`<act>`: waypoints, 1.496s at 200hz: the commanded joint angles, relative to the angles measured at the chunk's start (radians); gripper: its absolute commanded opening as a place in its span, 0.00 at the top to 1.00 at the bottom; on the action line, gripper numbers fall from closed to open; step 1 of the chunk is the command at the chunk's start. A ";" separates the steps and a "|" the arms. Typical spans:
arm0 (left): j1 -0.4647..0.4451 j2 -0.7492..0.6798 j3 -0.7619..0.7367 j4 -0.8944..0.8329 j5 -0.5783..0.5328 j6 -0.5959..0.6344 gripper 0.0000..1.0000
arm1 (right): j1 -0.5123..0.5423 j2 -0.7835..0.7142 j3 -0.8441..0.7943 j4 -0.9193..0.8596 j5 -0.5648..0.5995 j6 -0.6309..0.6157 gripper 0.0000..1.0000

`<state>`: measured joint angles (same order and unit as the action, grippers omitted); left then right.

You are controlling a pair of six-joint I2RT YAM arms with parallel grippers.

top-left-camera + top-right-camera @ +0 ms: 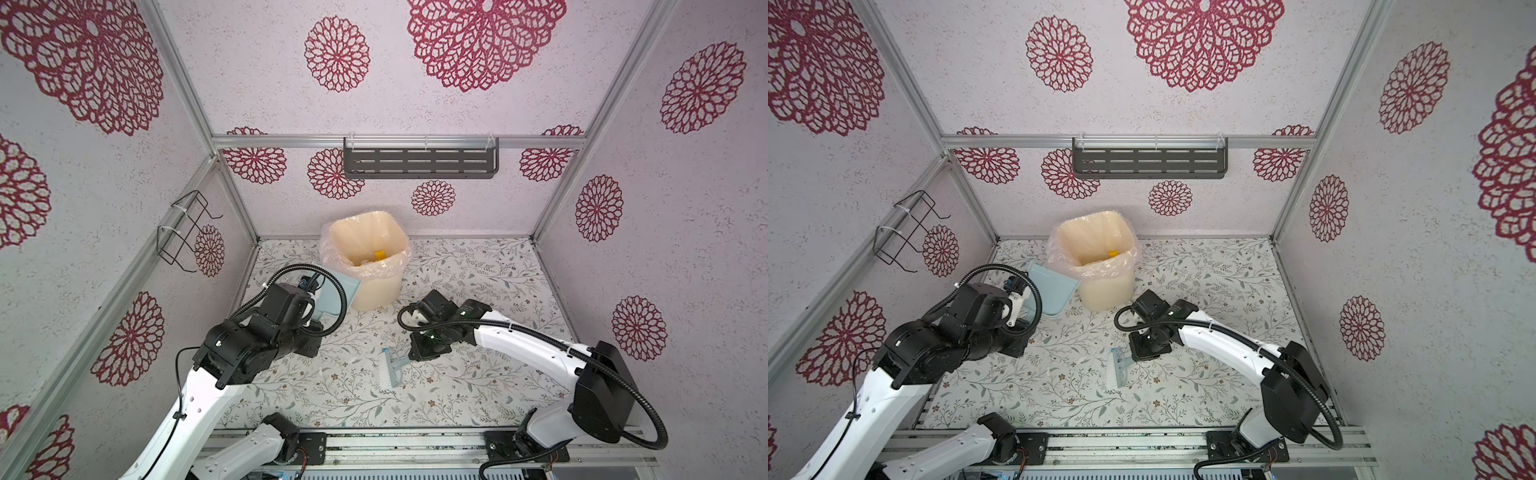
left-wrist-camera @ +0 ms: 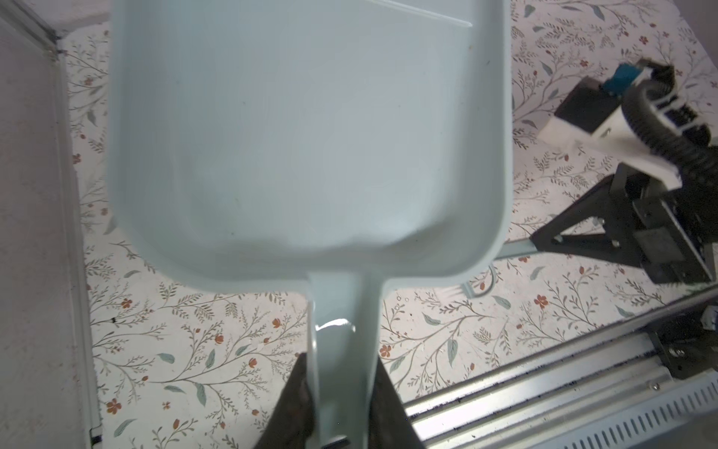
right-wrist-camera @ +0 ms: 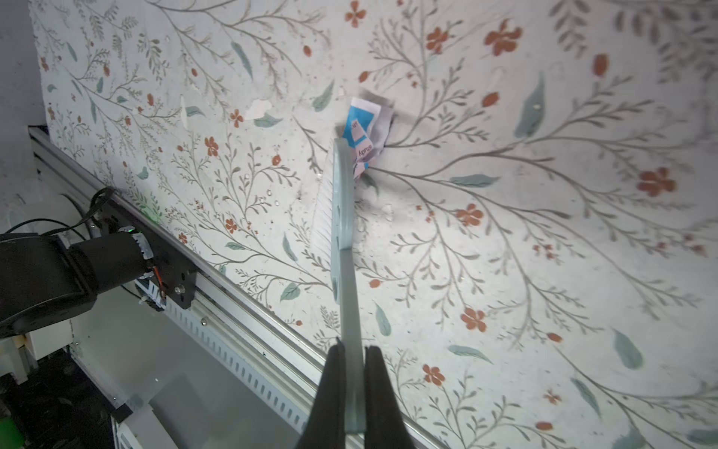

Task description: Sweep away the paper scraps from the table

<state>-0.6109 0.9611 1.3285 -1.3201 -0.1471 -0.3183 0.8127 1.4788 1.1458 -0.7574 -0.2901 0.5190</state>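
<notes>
dustpan [image 2: 303, 136] is clenched in left hand [image 2: 342, 373], hand brush [image 3: 342, 202] in right hand [image 3: 354, 361]; dustpan is to be lowered beside the paper scrap [image 3: 365, 128].

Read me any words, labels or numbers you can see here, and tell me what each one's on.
"Kpn...", remaining letters blurred: on the blue-and-white paper at the head of the brush.
Smaller print on that paper: too blurred to read.
No text visible on the dustpan or the bin.

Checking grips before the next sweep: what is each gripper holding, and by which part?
Left gripper holds the dustpan by its handle; right gripper holds the brush by its handle end.
</notes>
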 commanded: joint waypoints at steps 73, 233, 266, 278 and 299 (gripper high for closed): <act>-0.260 0.087 -0.195 0.095 0.116 -0.206 1.00 | -0.143 -0.128 0.162 -0.367 0.113 -0.179 1.00; -0.469 0.403 -0.320 0.243 0.275 -0.267 1.00 | -0.098 0.196 0.515 -0.482 0.432 -0.353 1.00; -0.472 0.427 -0.343 0.285 0.271 -0.269 1.00 | -0.067 0.251 0.565 -0.482 0.441 -0.358 1.00; -0.472 0.436 -0.355 0.301 0.273 -0.266 1.00 | -0.055 0.271 0.586 -0.486 0.445 -0.361 1.00; -0.472 0.454 -0.365 0.326 0.277 -0.264 1.00 | -0.034 0.308 0.623 -0.500 0.454 -0.366 1.00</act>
<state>-1.0756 1.3994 0.9733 -1.0485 0.1226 -0.5797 0.7582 1.7668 1.7115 -1.2190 0.1280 0.1749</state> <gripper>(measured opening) 0.220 0.075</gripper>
